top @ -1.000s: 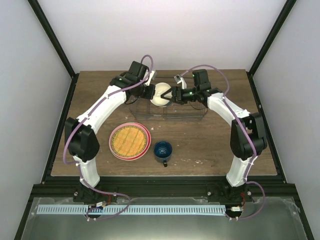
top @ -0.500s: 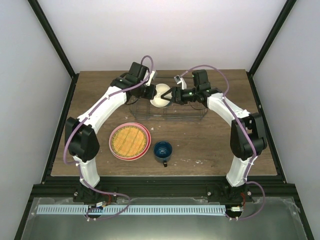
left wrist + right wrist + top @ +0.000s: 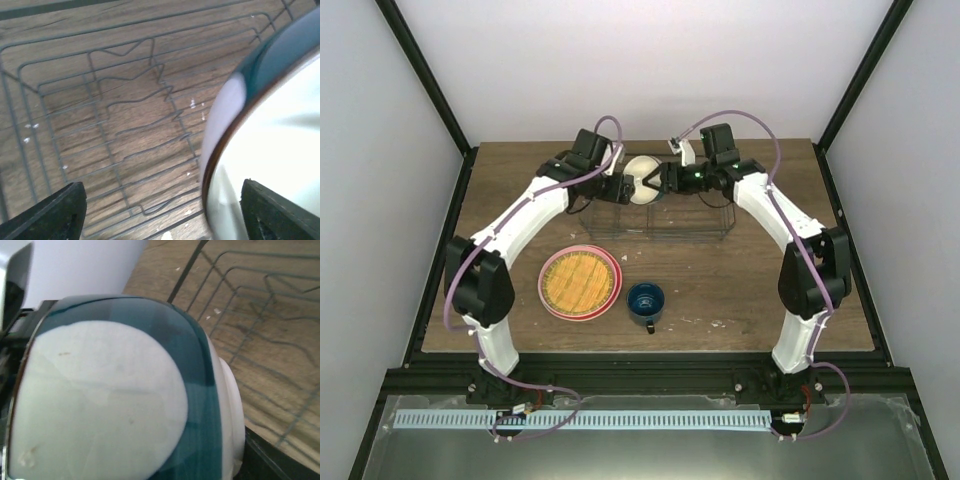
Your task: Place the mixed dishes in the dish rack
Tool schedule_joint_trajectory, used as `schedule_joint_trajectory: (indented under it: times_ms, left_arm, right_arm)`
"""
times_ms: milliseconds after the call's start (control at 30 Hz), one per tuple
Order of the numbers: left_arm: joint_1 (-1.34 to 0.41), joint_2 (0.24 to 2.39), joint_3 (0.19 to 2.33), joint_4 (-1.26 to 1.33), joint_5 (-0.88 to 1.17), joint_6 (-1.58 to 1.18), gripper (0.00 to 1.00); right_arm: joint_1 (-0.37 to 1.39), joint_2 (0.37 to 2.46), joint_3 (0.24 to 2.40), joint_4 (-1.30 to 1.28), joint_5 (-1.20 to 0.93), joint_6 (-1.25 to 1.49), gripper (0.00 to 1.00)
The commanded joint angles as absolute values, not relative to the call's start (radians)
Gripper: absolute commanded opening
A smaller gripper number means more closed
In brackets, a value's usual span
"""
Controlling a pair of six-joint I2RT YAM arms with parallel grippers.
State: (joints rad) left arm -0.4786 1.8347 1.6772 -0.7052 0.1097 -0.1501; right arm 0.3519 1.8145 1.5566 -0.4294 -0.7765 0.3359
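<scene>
The small cream bowl [image 3: 642, 182] with its teal outside [image 3: 200, 365] hangs tilted over the dish rack [image 3: 710, 232], and my right gripper [image 3: 661, 182] is shut on it from the right. My left gripper [image 3: 620, 188] is open just left of the bowl. In the left wrist view the bowl's rim [image 3: 215, 165] stands between the spread fingers [image 3: 55, 215], loose. The woven orange-yellow plate [image 3: 581, 279] lies on the pink plate [image 3: 548, 292] at the front left. The dark blue mug [image 3: 646, 300] stands upright beside them.
The rack's wire floor and dividers [image 3: 125, 100] lie under both grippers, with nothing in the compartments that show. Black frame posts and white walls close in the table's sides and back.
My left gripper has opened and let go of the bowl. The right gripper keeps the bowl and has carried it slightly toward the back of the rack.
</scene>
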Motion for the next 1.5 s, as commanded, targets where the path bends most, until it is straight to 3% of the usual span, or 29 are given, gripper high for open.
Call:
schedule_joint_trajectory:
  times_ms: [0,100,767,1067,1467]
  left_arm:
    - [-0.432,1.748,1.648,-0.742,0.048,-0.137,0.92]
    - [-0.391,1.678,1.627,-0.734,0.057,-0.148,0.99]
    - [-0.324,1.469,1.531,-0.732,0.052,-0.15,1.0]
    - [-0.318,1.469,1.531,-0.739,0.055,-0.14,1.0]
    - [-0.318,1.493,1.551,-0.758,0.069,-0.144,1.0]
  right_arm:
    - [0.35,1.83,1.709,-0.539,-0.566,0.251,0.29]
    - [0.35,1.844,1.769,-0.623,-0.42,0.215,0.29]
    - [0.45,2.096,2.045,-1.025,0.554,0.073,0.29]
    - [0.491,2.151,2.024,-0.973,0.798,-0.016,0.29]
    - [0.494,2.178,1.876,-0.764,0.897,-0.165,0.3]
